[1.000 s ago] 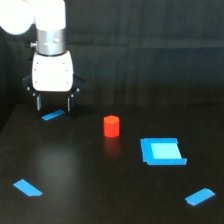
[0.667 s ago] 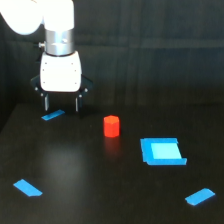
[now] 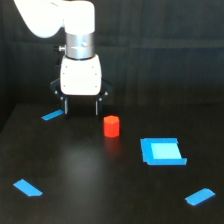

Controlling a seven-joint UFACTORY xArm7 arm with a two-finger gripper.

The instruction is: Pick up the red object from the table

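Hovering with spread fingers [image 3: 81, 106], empty, just beside the red object [image 3: 111, 126] on the table [image 3: 90, 185].

Arm link: glossy white, thick and rounded, entering from the top of the exterior view.
Wrist joint: a silver-grey metallic cylinder below the white link, banded with a thin darker ring near its lower edge; a small dark nub sticks out on the exterior view's left side.
End effector [image 3: 81, 107] housing: a white, boxy block with rounded corners, smooth, with small dark screw dots near its edges.
End effector base: black brackets flare out at both lower sides of the white block.
Fingers [image 3: 65, 106]: two short, thin, black prongs, straight and parallel, with a gap between them.
Cables, other markings: too blurred to tell.
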